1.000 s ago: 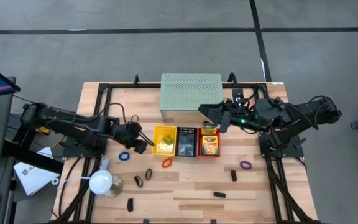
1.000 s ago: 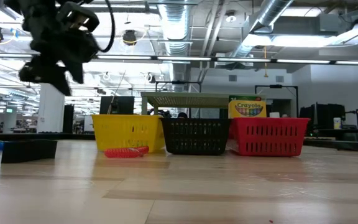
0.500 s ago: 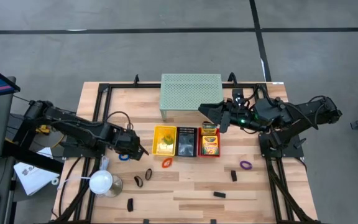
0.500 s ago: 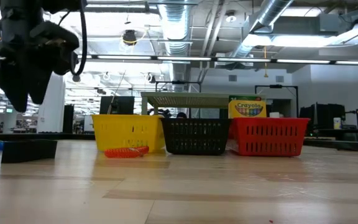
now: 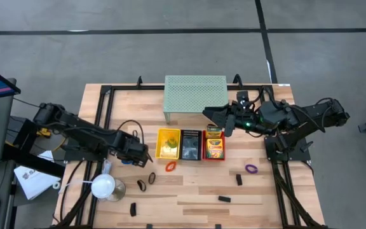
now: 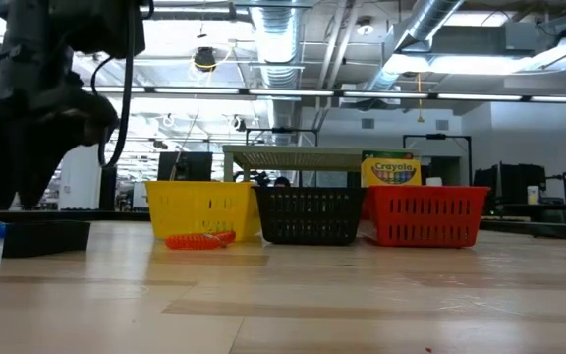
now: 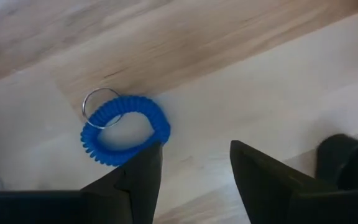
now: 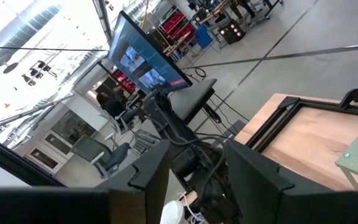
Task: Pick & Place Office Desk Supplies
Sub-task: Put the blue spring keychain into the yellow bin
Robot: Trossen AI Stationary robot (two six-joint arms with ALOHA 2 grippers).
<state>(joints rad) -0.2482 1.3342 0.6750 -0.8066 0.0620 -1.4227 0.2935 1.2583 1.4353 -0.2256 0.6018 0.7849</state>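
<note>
just above blue band (image 7: 125, 129), left gripper (image 7: 194, 167)

Robotics lab or industrial workshop, exposed silver ducts (image 6: 440, 29) and pipes overhead, strip lighting, bare grey concrete floor (image 5: 170, 57), large monitor (image 8: 148, 59) on a stand, red equipment racks beyond, wooden bench table (image 5: 189, 191) on black framing

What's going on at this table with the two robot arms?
The robot is sorting small desk supplies into three little baskets. Its left gripper, fingers apart and empty, hangs just over a blue ring band lying on the wooden table, apparently about to pick it up. The right gripper waits, open, up by the pale green mesh shelf. A crayon box already stands in the red basket; an orange band, a purple band and black clips are still loose.
</note>
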